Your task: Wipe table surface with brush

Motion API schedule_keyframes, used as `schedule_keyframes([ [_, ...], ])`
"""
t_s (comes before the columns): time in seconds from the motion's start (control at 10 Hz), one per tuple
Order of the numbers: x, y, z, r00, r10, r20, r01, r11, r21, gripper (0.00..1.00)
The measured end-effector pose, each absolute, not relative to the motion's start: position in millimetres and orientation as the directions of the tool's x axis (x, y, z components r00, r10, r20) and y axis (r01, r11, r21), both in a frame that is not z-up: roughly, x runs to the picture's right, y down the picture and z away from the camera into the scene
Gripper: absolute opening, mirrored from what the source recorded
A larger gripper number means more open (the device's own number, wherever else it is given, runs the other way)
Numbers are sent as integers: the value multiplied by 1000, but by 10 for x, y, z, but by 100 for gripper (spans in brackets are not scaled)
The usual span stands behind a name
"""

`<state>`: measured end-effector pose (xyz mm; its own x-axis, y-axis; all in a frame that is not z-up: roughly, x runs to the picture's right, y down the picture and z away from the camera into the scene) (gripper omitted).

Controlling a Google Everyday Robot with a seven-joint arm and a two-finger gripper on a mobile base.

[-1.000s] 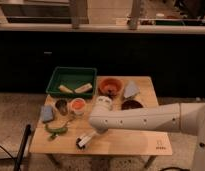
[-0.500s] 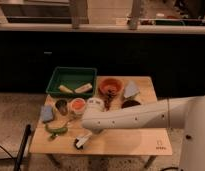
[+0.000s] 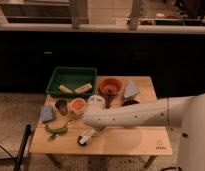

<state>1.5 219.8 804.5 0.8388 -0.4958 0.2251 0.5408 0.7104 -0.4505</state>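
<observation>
The table surface (image 3: 126, 142) is a light wooden top with a small dark logo near its front right corner. The brush (image 3: 84, 138) lies near the front left, its white handle pointing up-right and its dark bristle head towards the front edge. My white arm reaches in from the right across the table. My gripper (image 3: 92, 129) is at the arm's left end, right over the brush handle, mostly hidden by the wrist. It holds the brush.
A green tray (image 3: 72, 76) with yellow items stands at the back left. An orange bowl (image 3: 111, 85), a grey-blue object (image 3: 131, 90), a white cup (image 3: 96, 101) with orange inside (image 3: 77, 106), a metal cup (image 3: 61, 105), a blue sponge (image 3: 47, 114) and a green vegetable (image 3: 57, 129) crowd the left and back.
My arm's end has moved a little left and down. The brush has moved with my gripper; the other objects have not moved.
</observation>
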Motion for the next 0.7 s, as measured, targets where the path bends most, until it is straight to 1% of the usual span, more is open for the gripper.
schedule_keyframes([
  [0.4,100,1946,8142,858,-480,184,507,733,-454,0],
  [0.7,-126,1892,8177,840,-503,204,537,718,-442,0],
])
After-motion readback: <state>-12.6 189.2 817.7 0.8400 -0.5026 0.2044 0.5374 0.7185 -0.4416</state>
